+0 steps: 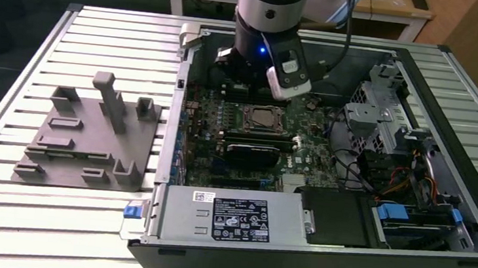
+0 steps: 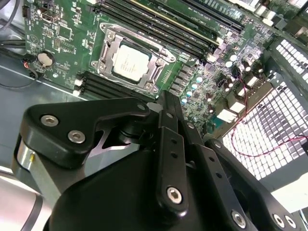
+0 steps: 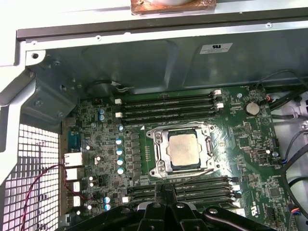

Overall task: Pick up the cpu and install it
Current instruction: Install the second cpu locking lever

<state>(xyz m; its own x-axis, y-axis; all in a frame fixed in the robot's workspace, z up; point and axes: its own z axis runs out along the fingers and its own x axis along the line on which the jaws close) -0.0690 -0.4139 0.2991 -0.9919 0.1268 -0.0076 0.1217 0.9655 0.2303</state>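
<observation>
The cpu (image 1: 265, 117) (image 2: 131, 62) (image 3: 185, 149) is a small square chip with a shiny silver top. It lies flat inside the dark metal-framed socket (image 3: 160, 144) on the green motherboard (image 1: 308, 147) of the open computer case. My gripper (image 1: 242, 85) (image 2: 166, 103) (image 3: 163, 191) hangs above the board, beside the socket and apart from the chip. Its black fingers are pressed together with nothing between them. In both wrist views the fingertips point at the memory slots next to the socket.
A grey plastic fixture (image 1: 89, 139) with raised blocks lies on the slatted table at the exterior view's left. Inside the case are a power supply (image 1: 231, 219), a drive cage (image 1: 381, 115), loose cables (image 1: 392, 182) and the case walls (image 3: 120, 62).
</observation>
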